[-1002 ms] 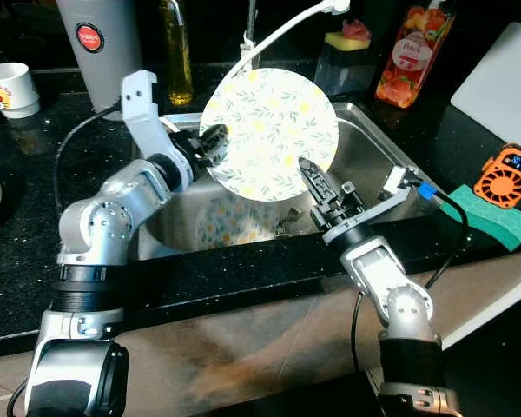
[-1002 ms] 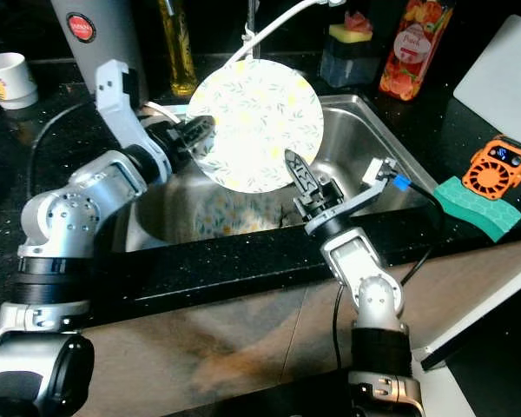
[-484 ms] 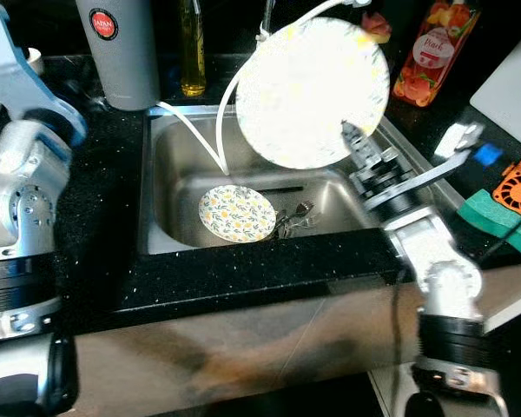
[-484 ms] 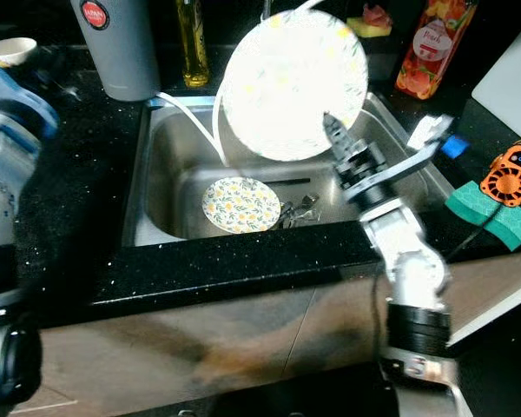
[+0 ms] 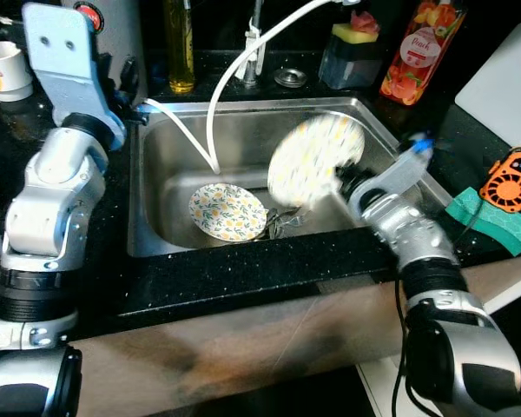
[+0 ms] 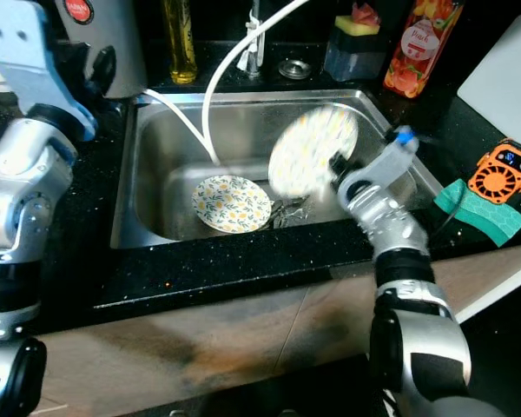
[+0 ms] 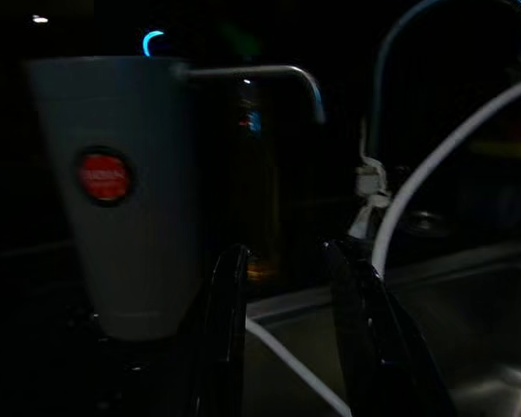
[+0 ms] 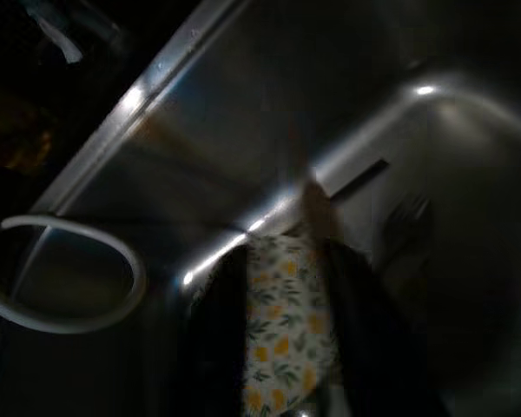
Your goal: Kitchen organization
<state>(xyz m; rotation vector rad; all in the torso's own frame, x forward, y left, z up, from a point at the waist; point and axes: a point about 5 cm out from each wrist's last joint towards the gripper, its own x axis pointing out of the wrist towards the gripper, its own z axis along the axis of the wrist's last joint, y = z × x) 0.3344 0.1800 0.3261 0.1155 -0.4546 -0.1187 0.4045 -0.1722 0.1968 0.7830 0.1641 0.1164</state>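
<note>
Two patterned plates matter to you in the left eye view: the large plate, which a second ago your right gripper held high over the sink, now sits blurred and tilted low above the basin in your right gripper, while the small plate lies flat on the basin floor beside a fork. That grip means the plate is yours to place on the right. Your right forearm reaches in over the front-right rim. In the right eye view your left arm has pulled back, raised by the grey canister. In the left wrist view the left gripper stands narrowly parted and empty, facing that canister. In the right wrist view both fingers pinch the plate's rim above the basin.
</note>
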